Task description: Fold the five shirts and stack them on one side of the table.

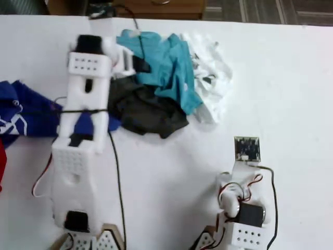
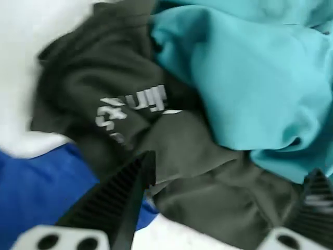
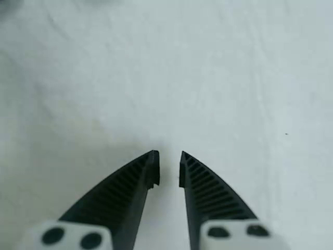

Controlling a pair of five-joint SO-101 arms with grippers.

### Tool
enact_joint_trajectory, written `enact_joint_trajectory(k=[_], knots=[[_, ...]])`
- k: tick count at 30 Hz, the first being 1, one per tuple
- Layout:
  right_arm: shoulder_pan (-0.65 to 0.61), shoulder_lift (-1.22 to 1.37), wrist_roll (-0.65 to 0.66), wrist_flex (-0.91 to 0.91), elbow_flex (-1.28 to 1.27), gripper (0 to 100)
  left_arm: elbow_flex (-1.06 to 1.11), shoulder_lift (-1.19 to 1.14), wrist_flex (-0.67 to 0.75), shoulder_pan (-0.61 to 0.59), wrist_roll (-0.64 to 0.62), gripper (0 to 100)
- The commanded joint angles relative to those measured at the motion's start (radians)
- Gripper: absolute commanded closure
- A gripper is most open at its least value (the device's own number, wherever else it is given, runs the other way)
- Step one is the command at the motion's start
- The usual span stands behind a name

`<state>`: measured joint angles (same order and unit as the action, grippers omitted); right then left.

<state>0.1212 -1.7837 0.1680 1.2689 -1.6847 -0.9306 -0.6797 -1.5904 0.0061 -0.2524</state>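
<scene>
Evidently the wide-spread left gripper is hovering over the soft, light dark shirt, probably best pinched at a fold.

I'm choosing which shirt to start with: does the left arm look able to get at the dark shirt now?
Probably yes: the left gripper hangs open just above the dark shirt, nothing between them; the teal shirt covers only one edge.
</scene>
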Motion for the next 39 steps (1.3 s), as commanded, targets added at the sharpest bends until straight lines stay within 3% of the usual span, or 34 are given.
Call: enact_joint_trajectory(k=[1, 7, 10, 13, 16, 17, 18, 22, 27, 33, 39], knots=[[0.012, -0.016, -0.008, 0.004, -0.008, 92.5, 0.088, 0.058, 0.12, 0.048, -0.015, 57], [0.012, -0.016, -0.008, 0.004, -0.008, 92.5, 0.384, 0.057, 0.371, 0.037, -0.006, 57], [0.012, -0.016, -0.008, 0.004, -0.008, 92.5, 0.509, 0.057, 0.482, 0.009, 0.074, 58], [0.012, -0.016, -0.008, 0.004, -0.008, 92.5, 0.578, 0.058, 0.523, -0.009, 0.222, 69], [0.012, -0.016, -0.008, 0.004, -0.008, 92.5, 0.585, 0.06, 0.526, -0.043, 0.302, 95], [0.012, -0.016, -0.008, 0.004, -0.008, 92.5, 0.584, 0.064, 0.528, -0.061, 0.321, 100], [0.012, -0.016, -0.008, 0.004, -0.008, 92.5, 0.584, 0.069, 0.522, -0.078, 0.33, 95], [0.012, -0.016, -0.008, 0.004, -0.008, 92.5, 0.545, 0.074, 0.473, -0.172, 0.334, 97], [0.012, -0.016, -0.008, 0.004, -0.008, 92.5, 0.298, 0.074, 0.183, -0.324, 0.338, 97], [0.012, -0.016, -0.008, 0.004, -0.008, 92.5, -0.226, 0.072, -0.183, -0.532, 0.339, 97], [0.012, -0.016, -0.008, 0.004, -0.008, 92.5, -0.68, 0.071, -0.19, -0.781, 0.339, 97]])
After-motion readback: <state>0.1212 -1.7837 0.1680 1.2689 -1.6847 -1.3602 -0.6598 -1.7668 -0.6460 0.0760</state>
